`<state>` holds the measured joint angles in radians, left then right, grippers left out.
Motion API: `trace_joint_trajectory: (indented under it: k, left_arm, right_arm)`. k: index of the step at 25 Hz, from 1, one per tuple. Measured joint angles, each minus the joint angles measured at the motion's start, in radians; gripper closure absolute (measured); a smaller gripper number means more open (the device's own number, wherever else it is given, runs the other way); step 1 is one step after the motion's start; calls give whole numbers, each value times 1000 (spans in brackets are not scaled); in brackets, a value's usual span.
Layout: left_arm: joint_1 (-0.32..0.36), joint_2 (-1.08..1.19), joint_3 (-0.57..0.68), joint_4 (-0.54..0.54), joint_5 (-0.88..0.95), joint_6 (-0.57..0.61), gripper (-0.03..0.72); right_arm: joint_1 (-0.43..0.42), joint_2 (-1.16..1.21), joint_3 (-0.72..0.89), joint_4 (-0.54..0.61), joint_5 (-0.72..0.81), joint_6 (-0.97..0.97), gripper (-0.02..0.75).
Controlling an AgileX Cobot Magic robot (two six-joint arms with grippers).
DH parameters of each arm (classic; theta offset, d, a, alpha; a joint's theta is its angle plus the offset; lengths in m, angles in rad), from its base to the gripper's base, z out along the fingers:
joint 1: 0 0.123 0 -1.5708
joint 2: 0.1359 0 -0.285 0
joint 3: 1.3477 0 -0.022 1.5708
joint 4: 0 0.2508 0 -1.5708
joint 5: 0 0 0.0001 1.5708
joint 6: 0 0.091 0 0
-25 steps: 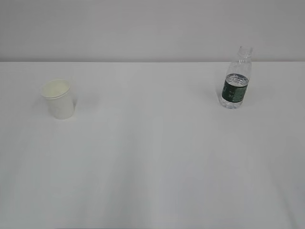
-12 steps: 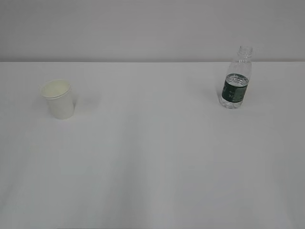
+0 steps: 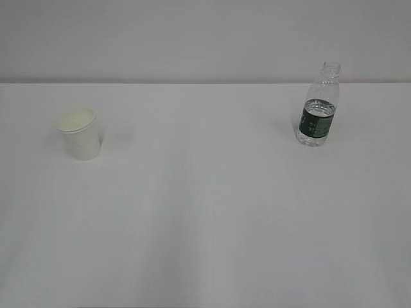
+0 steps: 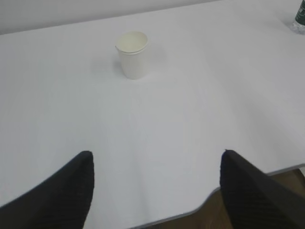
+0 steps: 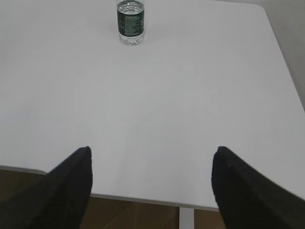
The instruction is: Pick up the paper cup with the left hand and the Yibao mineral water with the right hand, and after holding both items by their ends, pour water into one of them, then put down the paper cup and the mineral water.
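The white paper cup (image 3: 79, 133) stands upright at the table's left, also seen far ahead in the left wrist view (image 4: 133, 54). The Yibao mineral water (image 3: 318, 108), a clear capless bottle with a dark green label, stands upright at the right; the right wrist view shows its lower half (image 5: 130, 21) at the top edge. My left gripper (image 4: 156, 157) hangs open over the table's near edge, well short of the cup, nothing between its fingers. My right gripper (image 5: 151, 152) is open too, far back from the bottle. Neither arm appears in the exterior view.
The white table (image 3: 205, 212) runs back to a pale wall. Its near edge (image 4: 200, 210) and brown floor show under the left gripper. The right wrist view shows the table's front edge (image 5: 143, 198), a white leg (image 5: 186, 219) and the right side edge (image 5: 286, 62).
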<state>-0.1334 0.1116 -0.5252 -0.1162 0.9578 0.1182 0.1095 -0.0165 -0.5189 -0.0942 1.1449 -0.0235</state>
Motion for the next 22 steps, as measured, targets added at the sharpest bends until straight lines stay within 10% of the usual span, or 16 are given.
trace_joint_trajectory:
  k: [22]
  left_arm:
    - [0, -8, 10, 168, 139, -205, 148]
  right_arm:
    - [0, 0, 11, -2, 0, 2, 146]
